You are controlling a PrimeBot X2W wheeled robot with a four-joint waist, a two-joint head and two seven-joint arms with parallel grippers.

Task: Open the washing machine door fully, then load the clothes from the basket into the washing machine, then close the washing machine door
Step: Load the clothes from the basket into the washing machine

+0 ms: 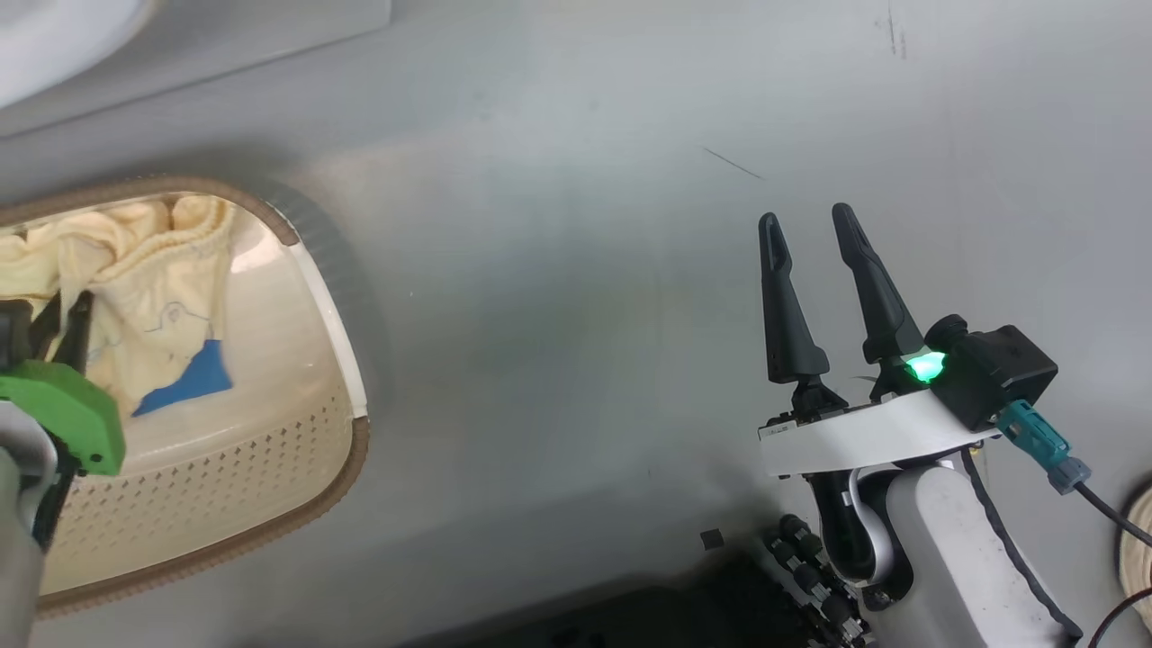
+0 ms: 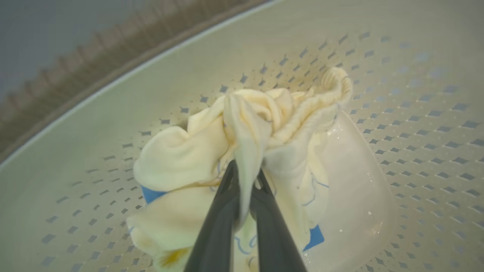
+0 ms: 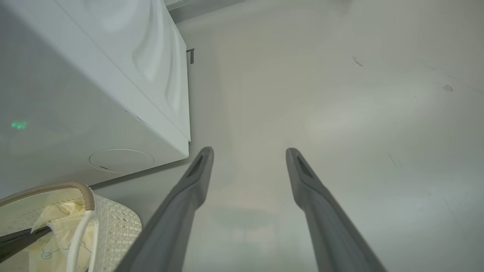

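Head view: yellow clothes [image 1: 153, 297] (blue patch)

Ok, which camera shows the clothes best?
The left wrist view: the clothes sit central and close, a fold pinched by the left gripper's fingers. The head view has them at its left edge in the basket; the right wrist view catches a small part.

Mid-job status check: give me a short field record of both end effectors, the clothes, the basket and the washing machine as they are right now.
left end effector: shut on a fold of the clothes, inside the basket
right end effector: open, empty, over bare floor
clothes: pale yellow with blue patches, bunched in the basket
basket: on the floor beside the washing machine
washing machine: white body seen in the right wrist view
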